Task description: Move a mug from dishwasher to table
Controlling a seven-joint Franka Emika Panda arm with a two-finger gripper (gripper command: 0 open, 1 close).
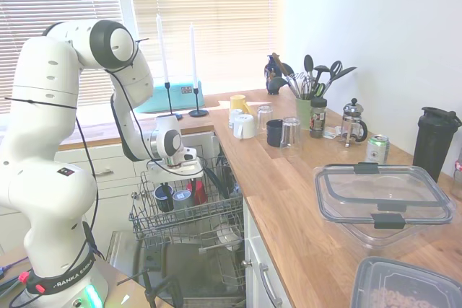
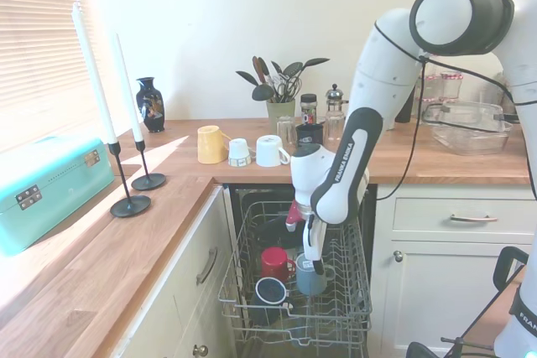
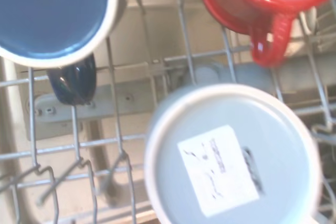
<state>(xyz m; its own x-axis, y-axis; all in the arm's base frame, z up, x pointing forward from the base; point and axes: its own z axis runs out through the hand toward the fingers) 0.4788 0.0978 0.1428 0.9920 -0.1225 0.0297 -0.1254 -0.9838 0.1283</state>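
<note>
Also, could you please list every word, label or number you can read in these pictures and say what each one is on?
"FRANKA EMIKA" on the arm's forearm, running lengthwise.
"RANKA EMI", cut off, on the arm's base ring.
Sticker on the grey mug's upturned bottom: print too blurred to read.
Green can on the worktop: print too small to read.

We're seeing the grey mug (image 2: 310, 278) sitting upside down in the rack (image 2: 352, 308), w/ red mug (image 2: 274, 261) & blue mug (image 2: 270, 291) crowding one side; wire tines are hemming it; top approach is staying open.
</note>
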